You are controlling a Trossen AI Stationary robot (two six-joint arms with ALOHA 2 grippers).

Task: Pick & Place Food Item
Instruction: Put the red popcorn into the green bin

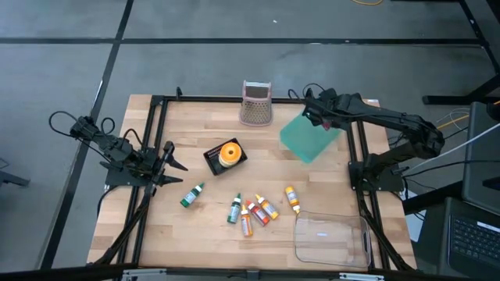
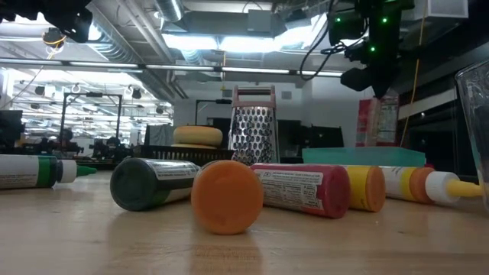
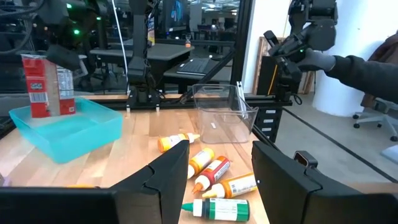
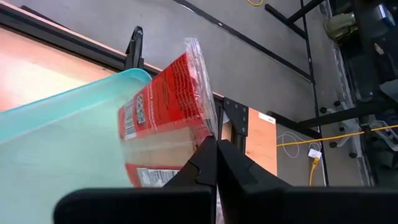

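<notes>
A red food packet [image 4: 165,109] with a clear plastic edge stands upright in a teal tray [image 1: 306,140] at the table's far right. It also shows in the left wrist view [image 3: 47,84] and the low view [image 2: 380,118]. My right gripper [image 4: 215,154] is above the tray, shut on the packet's upper edge. My left gripper [image 3: 221,163] is open near the table's left edge [image 1: 176,165], touching nothing. Several sauce bottles [image 1: 254,211] lie on their sides at the table's near middle. My right gripper pinches the packet's clear sealed edge [image 4: 208,121] at its upper end between the two shut fingers, coming from above. The packet hangs nearly upright below the fingers, with its lower end [image 3: 50,112] down inside the teal tray.
A metal grater [image 1: 255,103] stands at the far edge. An orange round item sits on a black tray [image 1: 226,154] mid-table. A clear plastic container [image 1: 332,238] lies at the near right corner. A person's dark sleeve [image 3: 367,62] shows beyond the table in the left wrist view.
</notes>
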